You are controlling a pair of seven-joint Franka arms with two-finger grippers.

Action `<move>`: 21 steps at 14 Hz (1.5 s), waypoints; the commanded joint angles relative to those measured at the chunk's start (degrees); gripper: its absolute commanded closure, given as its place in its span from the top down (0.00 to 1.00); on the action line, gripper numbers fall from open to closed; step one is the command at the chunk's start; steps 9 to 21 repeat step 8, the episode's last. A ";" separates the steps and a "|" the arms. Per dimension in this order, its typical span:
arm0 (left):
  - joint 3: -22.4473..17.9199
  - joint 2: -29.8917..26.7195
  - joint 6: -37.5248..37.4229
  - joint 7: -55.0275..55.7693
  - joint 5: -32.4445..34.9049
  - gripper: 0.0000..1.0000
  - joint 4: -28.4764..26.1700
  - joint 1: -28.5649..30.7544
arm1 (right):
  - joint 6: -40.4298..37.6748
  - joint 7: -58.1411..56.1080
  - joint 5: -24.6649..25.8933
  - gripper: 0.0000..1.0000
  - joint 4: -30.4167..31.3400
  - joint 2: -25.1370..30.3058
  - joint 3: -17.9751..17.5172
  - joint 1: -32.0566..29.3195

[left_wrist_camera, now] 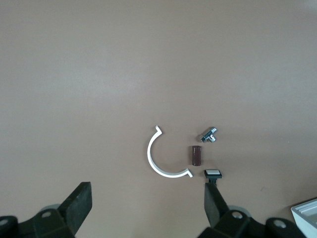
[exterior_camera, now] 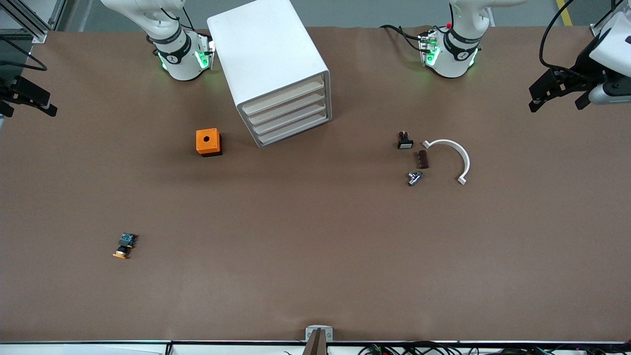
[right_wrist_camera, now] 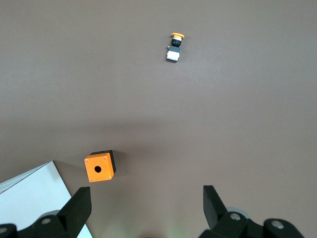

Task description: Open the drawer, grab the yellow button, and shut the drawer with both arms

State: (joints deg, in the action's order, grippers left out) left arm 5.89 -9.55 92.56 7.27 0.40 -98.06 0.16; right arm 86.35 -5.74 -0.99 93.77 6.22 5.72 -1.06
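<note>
The button [exterior_camera: 125,245], with its orange cap and blue-green rear, lies on its side on the bare table toward the right arm's end, nearer the front camera than the orange box. It also shows in the right wrist view [right_wrist_camera: 174,48]. The white cabinet [exterior_camera: 268,64] stands between the arm bases, and its drawers [exterior_camera: 288,112] are all shut. My right gripper [exterior_camera: 24,103] hangs open and empty over the table's edge at the right arm's end [right_wrist_camera: 147,210]. My left gripper [exterior_camera: 556,101] hangs open and empty over the left arm's end [left_wrist_camera: 147,208].
An orange box with a black hole [exterior_camera: 208,142] sits beside the cabinet [right_wrist_camera: 100,166]. Toward the left arm's end lie a white arc [exterior_camera: 452,157], a brown piece [exterior_camera: 423,159], a small metal part [exterior_camera: 415,178] and a black part with a white face [exterior_camera: 404,141].
</note>
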 commanded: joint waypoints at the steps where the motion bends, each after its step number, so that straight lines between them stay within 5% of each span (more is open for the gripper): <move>1: 0.18 1.64 -0.89 -1.38 -1.02 1.00 2.08 0.45 | 0.57 0.12 0.19 1.00 1.51 1.69 -0.18 -0.25; 21: 0.26 3.75 -2.82 -1.12 -1.46 1.00 4.72 0.36 | 1.54 -0.15 0.19 1.00 1.51 1.69 -0.18 -0.43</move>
